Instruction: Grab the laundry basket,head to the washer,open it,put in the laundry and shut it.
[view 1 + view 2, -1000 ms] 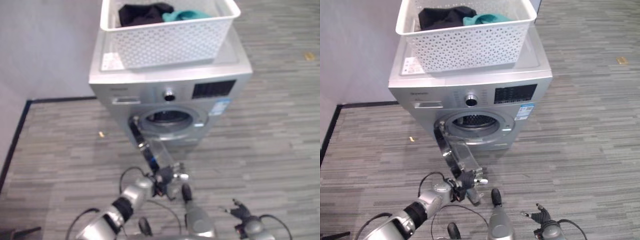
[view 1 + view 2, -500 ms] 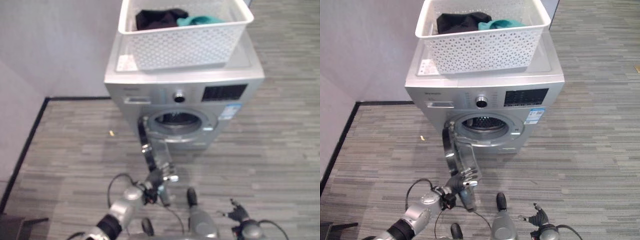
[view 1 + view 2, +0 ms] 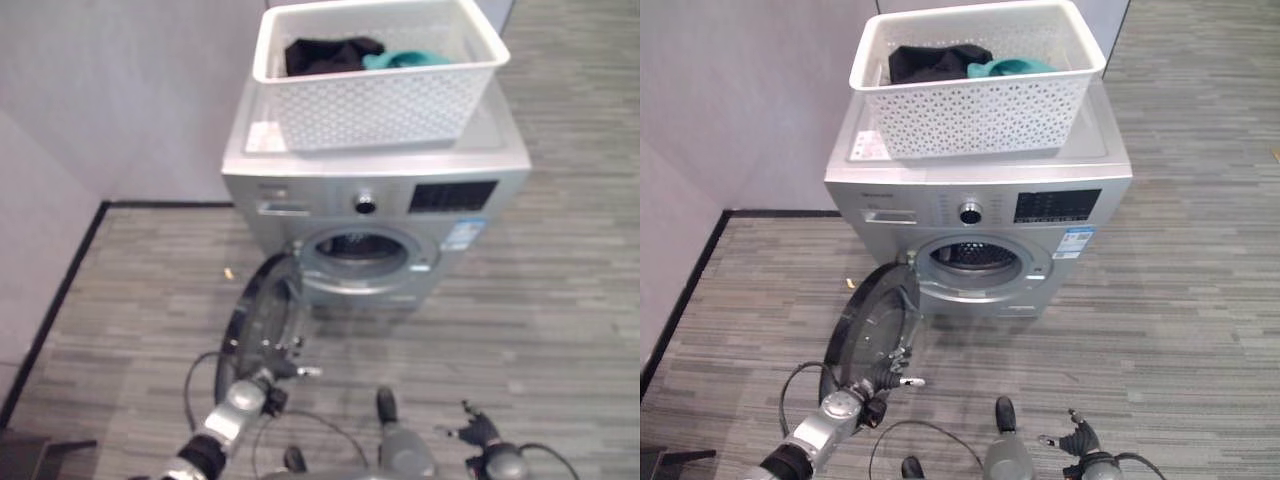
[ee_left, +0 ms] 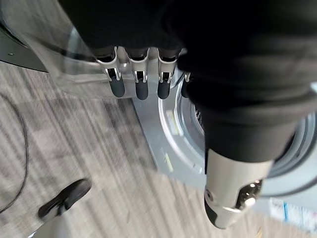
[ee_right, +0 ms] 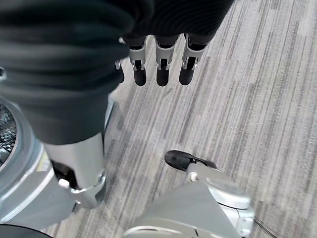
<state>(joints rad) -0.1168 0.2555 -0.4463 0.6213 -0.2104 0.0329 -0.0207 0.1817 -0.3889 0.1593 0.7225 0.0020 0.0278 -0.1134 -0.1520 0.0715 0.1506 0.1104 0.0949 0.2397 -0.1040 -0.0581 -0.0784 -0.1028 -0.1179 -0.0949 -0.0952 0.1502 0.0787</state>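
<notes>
Swinging free, the door (image 3: 875, 325) could drift shut: left hand (image 3: 872, 405) open at its edge, right hand (image 3: 1080, 440) open, idle. Laundry (image 3: 940, 62) sits in the basket (image 3: 980, 105) atop the washer (image 3: 980, 205).

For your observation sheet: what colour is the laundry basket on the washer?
White, with a perforated pattern: the laundry basket shows best in the right eye view.

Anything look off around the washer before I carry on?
One small scrap on the floor left of the washer. Otherwise fine: door swung wide, basket square on top with the clothes inside.
</notes>
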